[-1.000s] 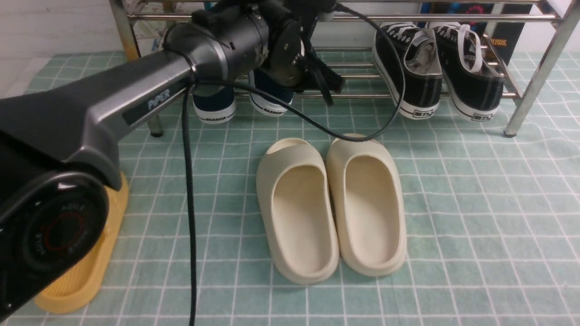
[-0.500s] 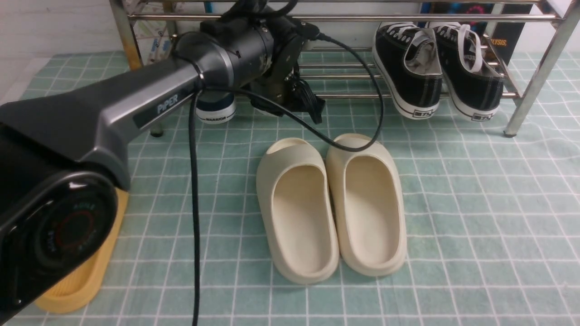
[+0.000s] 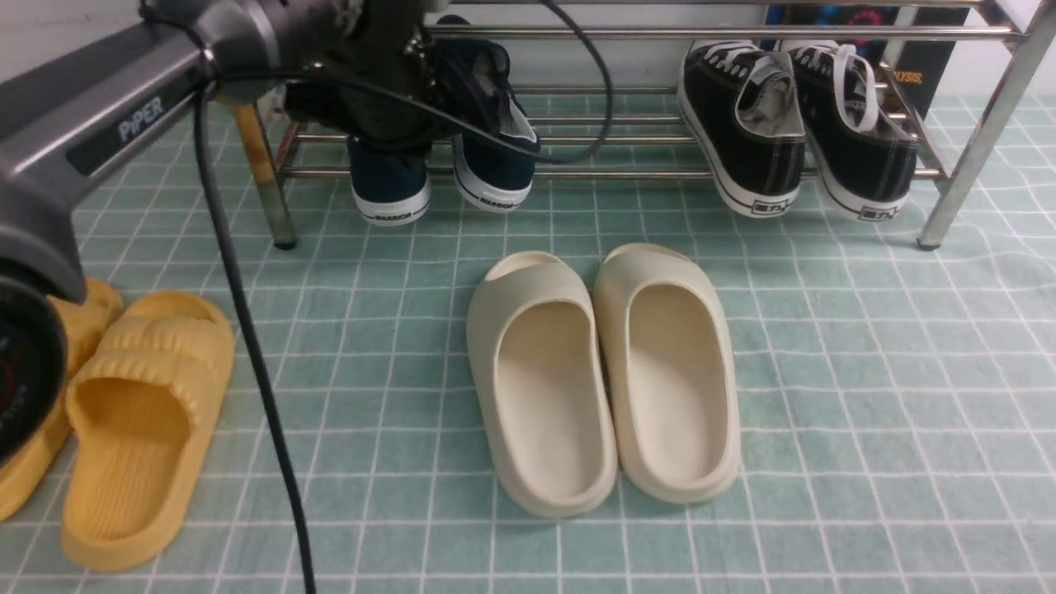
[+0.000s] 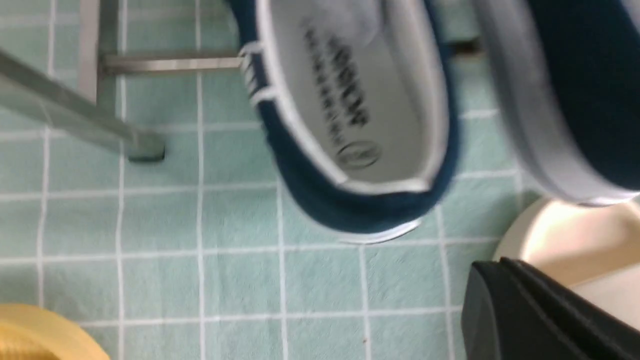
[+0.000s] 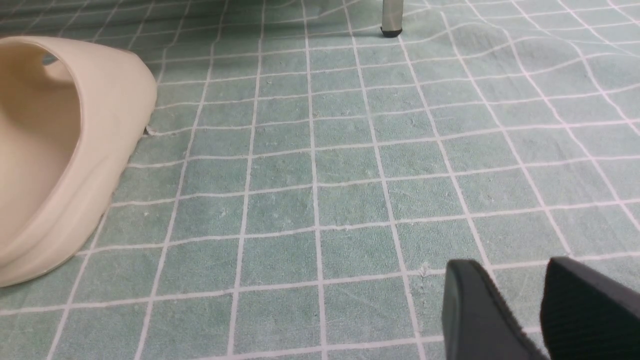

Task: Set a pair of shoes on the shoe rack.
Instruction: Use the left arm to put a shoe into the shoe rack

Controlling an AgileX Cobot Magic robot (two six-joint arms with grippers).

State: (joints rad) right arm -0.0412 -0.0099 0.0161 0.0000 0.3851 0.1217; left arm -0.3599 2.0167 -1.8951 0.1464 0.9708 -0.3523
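Note:
Two navy shoes stand side by side on the lower bars of the chrome shoe rack (image 3: pixel 627 175), at its left end, white heels toward me: one (image 3: pixel 388 186) on the left, the other (image 3: pixel 495 157) on the right. From the left wrist view I look into one shoe (image 4: pixel 350 100), grey insole showing, with its partner (image 4: pixel 575 75) beside it. My left gripper (image 4: pixel 505 280) hangs shut and empty just in front of them. Low over the mat, my right gripper (image 5: pixel 515 272) is open, nothing between its fingers.
Black lace-up sneakers (image 3: pixel 792 124) sit at the rack's right end. A pair of cream slides (image 3: pixel 602 371) lies mid-mat, and yellow slides (image 3: pixel 132 421) lie at the near left. My left arm (image 3: pixel 124 124) and its cable (image 3: pixel 247 355) cross the left side. A chrome rack leg (image 3: pixel 268 177) stands nearby.
My left arm has swung left, away from the rack front, uncovering both navy shoes and the yellow slides. The shoes and cream slides stayed in place.

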